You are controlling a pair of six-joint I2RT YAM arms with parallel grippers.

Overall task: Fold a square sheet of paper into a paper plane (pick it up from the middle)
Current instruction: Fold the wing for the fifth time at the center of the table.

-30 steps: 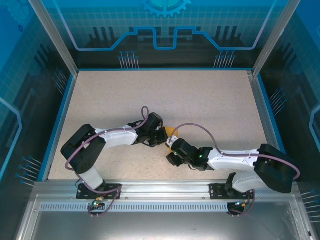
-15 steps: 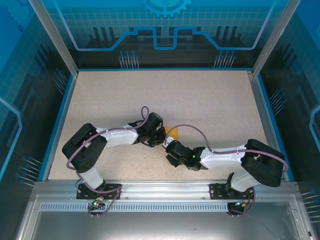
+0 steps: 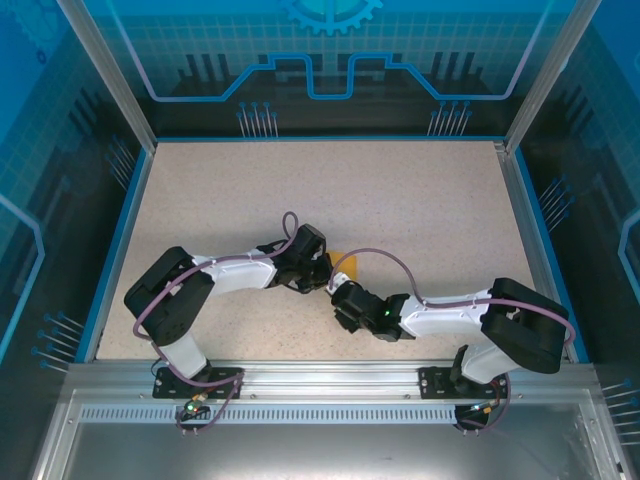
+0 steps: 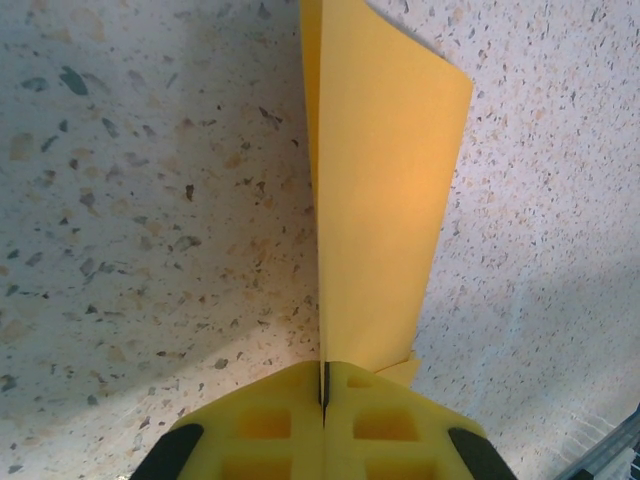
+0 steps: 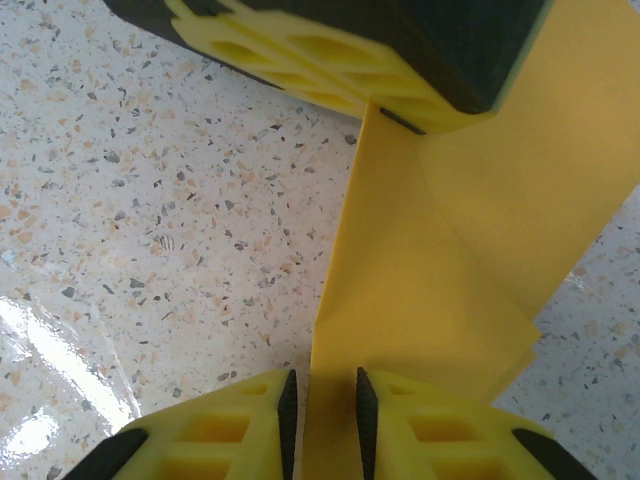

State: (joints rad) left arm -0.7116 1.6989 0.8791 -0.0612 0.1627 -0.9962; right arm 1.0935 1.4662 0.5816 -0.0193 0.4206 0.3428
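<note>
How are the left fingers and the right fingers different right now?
The left fingers are squeezed shut on the paper; the right fingers have a gap, with the paper's edge between them. The left fingers sit farther from the arm bases than the right fingers. Both pairs are yellow and on the same paper.

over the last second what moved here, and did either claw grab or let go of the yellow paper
The right arm swung in leftward, its elbow folding toward the middle, carrying the right claw closer to the paper. The paper's edge now sits between its jaws, which stand slightly apart, not yet gripping. The left claw stayed shut on the paper; left arm and paper kept their place.
</note>
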